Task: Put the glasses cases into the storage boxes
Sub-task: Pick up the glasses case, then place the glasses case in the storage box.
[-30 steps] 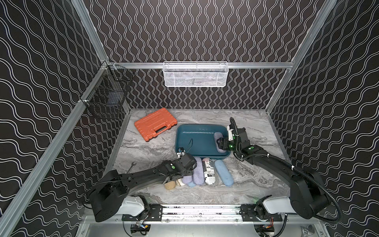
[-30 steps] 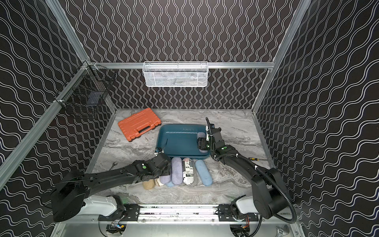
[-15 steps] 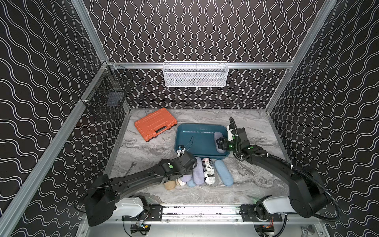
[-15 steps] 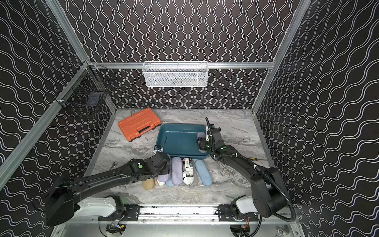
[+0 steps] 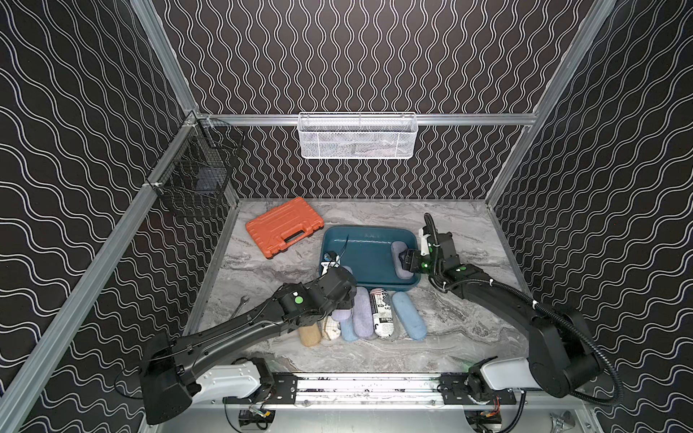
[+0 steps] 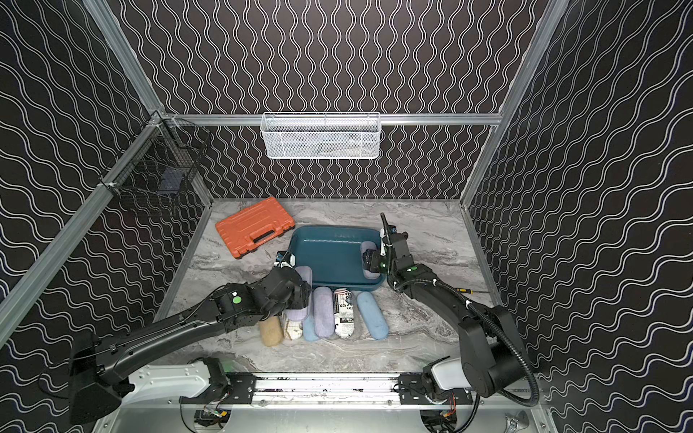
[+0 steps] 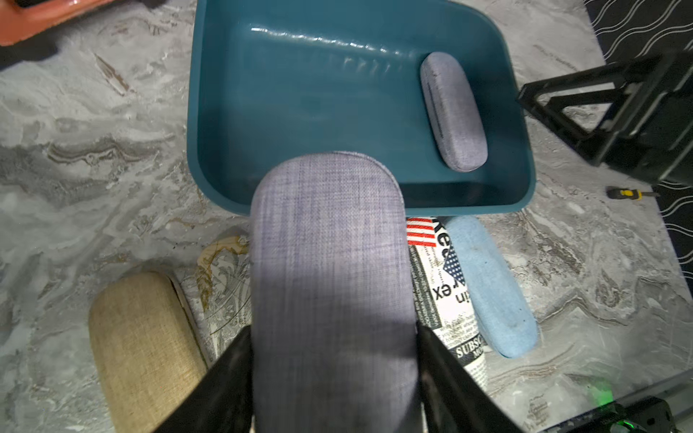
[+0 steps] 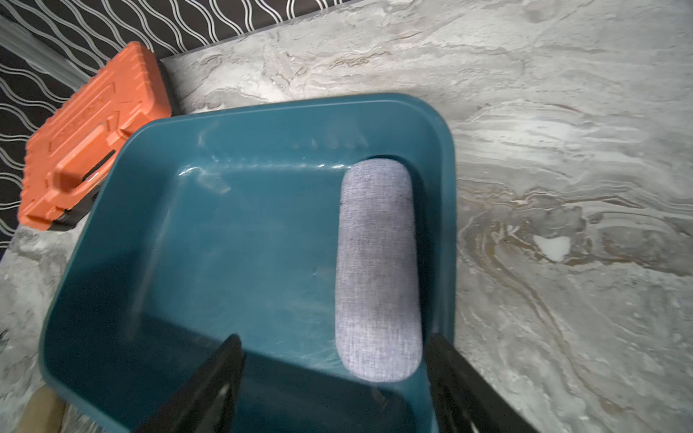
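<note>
Held: lilac case [image 7: 330, 243], clamped in left fingers [image 7: 225, 369] over near rim of teal tray [image 7: 337, 93].
Stored: second lilac case [image 8: 377, 270], lying in tray by right wall; right fingers [image 8: 219, 375] open, empty, above it.
Loose: row of cases [image 5: 378, 313] on table [image 5: 468, 318], beside tray.

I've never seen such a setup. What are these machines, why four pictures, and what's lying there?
Two black robot arms, each ending in a two-fingered gripper, work at a marble table. Both top views look down on the whole scene; the other two pictures come from cameras on the arms' wrists. The left gripper is closed on a lilac glasses case. The right gripper hangs open over a teal tray where another lilac case lies. More cases lie in a row in front of the tray; an orange toolbox sits farther back.
</note>
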You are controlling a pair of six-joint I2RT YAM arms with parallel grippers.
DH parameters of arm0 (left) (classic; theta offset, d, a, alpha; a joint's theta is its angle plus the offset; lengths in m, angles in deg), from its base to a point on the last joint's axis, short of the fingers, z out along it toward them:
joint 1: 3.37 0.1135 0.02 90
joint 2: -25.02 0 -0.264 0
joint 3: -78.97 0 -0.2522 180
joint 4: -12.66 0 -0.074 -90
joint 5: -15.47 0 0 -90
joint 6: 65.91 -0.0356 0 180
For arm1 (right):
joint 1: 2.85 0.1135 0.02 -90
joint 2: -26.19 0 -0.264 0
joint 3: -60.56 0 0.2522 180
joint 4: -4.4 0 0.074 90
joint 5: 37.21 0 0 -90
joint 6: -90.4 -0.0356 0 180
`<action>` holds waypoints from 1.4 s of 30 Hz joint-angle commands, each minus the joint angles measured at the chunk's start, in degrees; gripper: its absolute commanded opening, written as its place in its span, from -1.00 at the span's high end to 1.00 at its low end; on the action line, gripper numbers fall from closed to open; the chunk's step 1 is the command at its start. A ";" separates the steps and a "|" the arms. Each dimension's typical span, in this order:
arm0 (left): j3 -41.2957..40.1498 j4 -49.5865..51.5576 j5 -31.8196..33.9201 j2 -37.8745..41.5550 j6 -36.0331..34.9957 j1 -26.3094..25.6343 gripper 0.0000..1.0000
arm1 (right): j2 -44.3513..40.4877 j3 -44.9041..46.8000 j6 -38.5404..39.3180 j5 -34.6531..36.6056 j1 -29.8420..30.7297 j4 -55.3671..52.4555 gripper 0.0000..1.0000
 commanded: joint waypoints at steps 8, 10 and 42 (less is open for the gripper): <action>10.89 -14.15 -1.41 -13.89 -9.75 2.81 -0.13 | -3.04 -0.11 -0.28 1.20 -0.95 0.07 -0.55; 13.45 -16.45 -2.73 -17.67 -10.87 4.02 -0.13 | -4.12 0.09 -0.25 1.60 -1.40 -0.16 -0.55; 37.40 -21.58 -11.14 -53.56 -13.31 11.27 -0.13 | -8.05 2.46 -0.69 3.52 -5.73 -0.90 -0.55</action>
